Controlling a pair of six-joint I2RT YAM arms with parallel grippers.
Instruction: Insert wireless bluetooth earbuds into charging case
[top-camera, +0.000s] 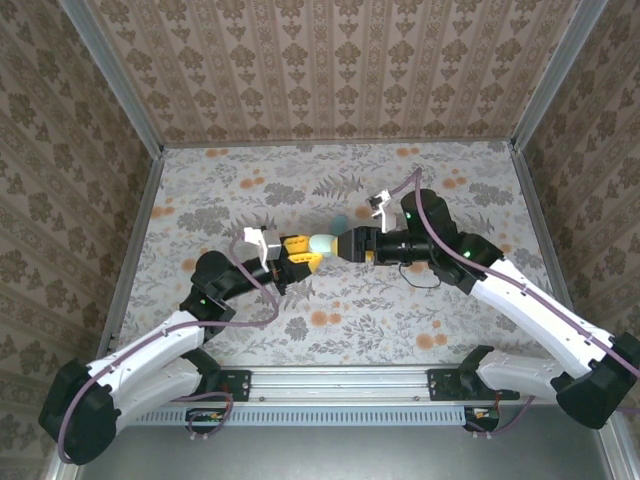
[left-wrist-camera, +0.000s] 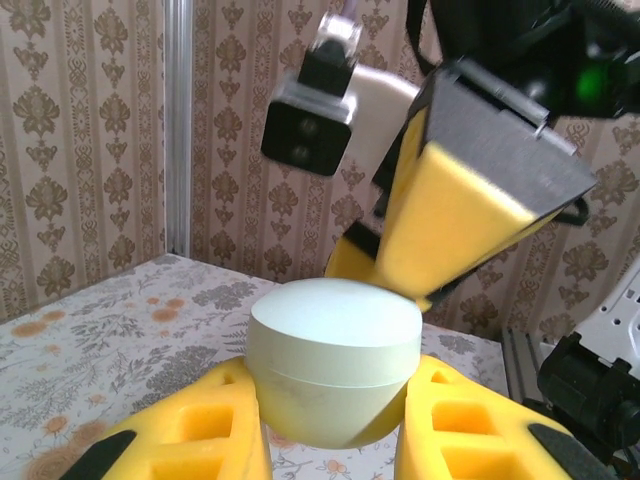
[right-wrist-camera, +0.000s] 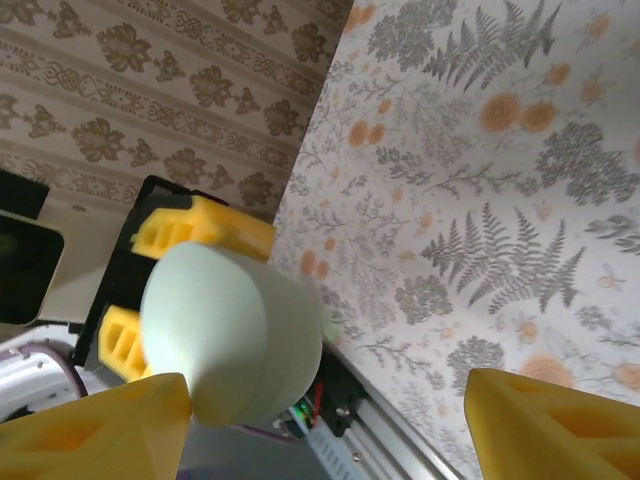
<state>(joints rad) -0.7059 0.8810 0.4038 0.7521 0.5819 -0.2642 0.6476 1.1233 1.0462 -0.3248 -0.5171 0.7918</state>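
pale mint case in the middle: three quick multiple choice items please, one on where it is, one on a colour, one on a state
1. Where is the pale mint-green rounded plastic charging case?
A. on the floral table by the left wall
B. between the left gripper and the right gripper, mid-table
C. on the metal rail

2. What colour are the left gripper's fingers?
A. yellow
B. red
C. white

3. How does the left gripper stand?
A. open, clear of the case
B. shut on the case
C. shut on nothing

Answers: 1 B, the top view shows it where the arms meet; 2 A, yellow fingers flank it in the left wrist view; 3 B, both fingers press its sides.
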